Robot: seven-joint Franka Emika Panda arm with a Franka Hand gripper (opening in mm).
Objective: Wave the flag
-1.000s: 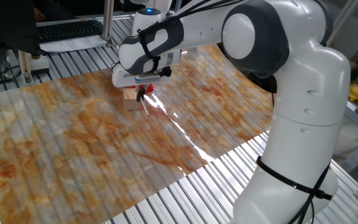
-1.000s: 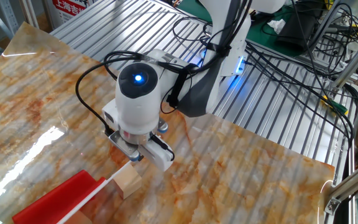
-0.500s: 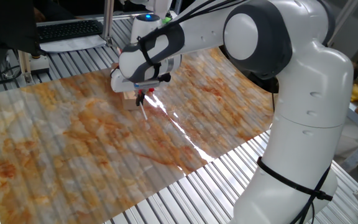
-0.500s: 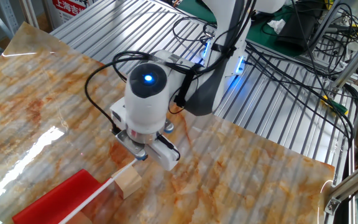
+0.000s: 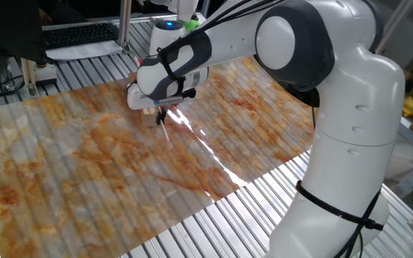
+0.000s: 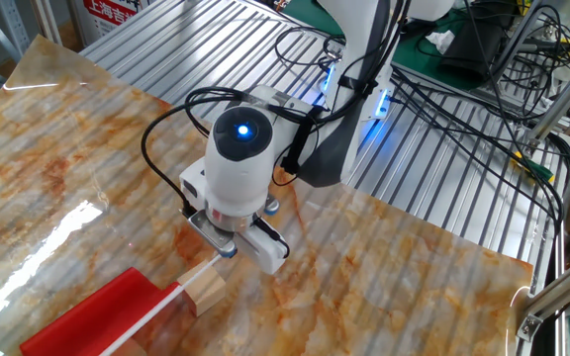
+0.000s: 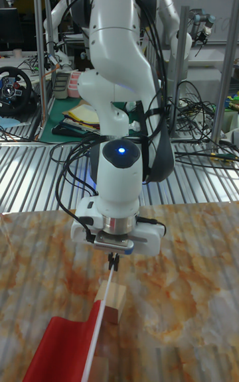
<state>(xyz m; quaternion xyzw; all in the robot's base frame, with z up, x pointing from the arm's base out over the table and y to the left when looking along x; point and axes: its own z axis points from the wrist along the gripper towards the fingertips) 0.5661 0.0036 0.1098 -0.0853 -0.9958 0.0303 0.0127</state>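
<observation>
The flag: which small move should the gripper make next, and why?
Probably lift straight up a little. In the tall fixed view the gripper pinches the top of the white stick of the flag, and the stick lies across a wooden block, so it needs clearance before swinging.

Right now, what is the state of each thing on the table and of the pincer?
flag: stick's end raised between the pincer's fingers, red cloth spread out, white stick resting over the block.
wooden block: sitting on the table under the stick.
pincer: low over the stick's end, fingers close together around it; firm hold cannot be told.
</observation>
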